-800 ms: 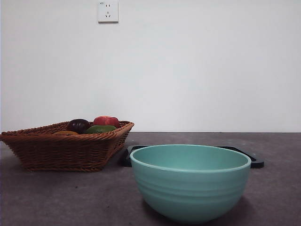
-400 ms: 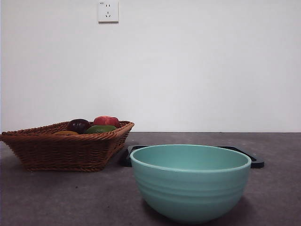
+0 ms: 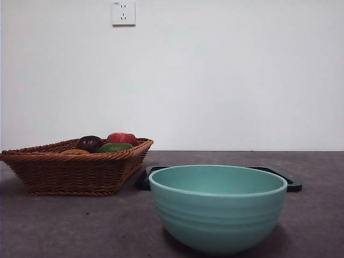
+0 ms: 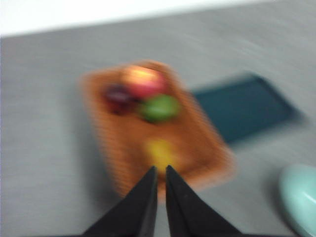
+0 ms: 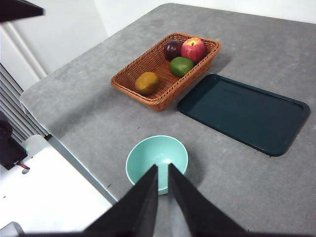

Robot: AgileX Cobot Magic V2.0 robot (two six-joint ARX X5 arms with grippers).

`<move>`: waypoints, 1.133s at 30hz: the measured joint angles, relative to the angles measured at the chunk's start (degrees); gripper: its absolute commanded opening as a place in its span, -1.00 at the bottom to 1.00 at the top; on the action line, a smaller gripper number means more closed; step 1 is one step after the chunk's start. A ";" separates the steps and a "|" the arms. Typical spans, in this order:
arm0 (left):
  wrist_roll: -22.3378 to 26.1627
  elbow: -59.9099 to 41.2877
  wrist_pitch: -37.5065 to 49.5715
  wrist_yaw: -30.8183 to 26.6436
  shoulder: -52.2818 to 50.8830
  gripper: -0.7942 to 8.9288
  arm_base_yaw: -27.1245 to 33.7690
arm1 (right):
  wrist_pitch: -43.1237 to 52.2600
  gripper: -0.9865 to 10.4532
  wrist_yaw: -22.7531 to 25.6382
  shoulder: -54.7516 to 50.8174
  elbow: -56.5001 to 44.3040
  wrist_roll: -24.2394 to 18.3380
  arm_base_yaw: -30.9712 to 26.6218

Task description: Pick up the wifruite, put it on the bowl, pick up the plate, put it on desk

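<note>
The left gripper [image 4: 161, 170] hangs short of the wicker basket [image 5: 148, 69], jaws together with only a sliver between them, nothing held. Its view is badly smeared, so the wifruite [image 4: 159, 149] reads only as a yellowish blob just past the tips. From the right wrist camera it's clear: the wifruite [image 5: 147, 83] lies alone at the basket's 7 o'clock end, with bare weave around it, while the dark purple fruit [image 5: 173, 49], red apple [image 5: 193, 49] and green fruit [image 5: 181, 66] crowd the 1 o'clock end. The right gripper [image 5: 163, 170] waits high above the bowl [image 5: 157, 162], jaws near-closed and empty. The bowl sits close to the desk [image 5: 89, 118] edge; the dark tray [image 5: 244, 113] lies flat beside the basket. In the front view the bowl [image 3: 217, 208] hides most of the tray [image 3: 293, 185], and the wifruite [image 3: 75, 152] barely peeks over the basket rim [image 3: 75, 157].
</note>
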 measured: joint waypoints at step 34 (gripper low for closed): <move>-8.55 -54.25 35.34 -13.64 -35.71 -0.78 4.92 | 0.02 -0.78 0.00 0.02 0.00 0.00 0.00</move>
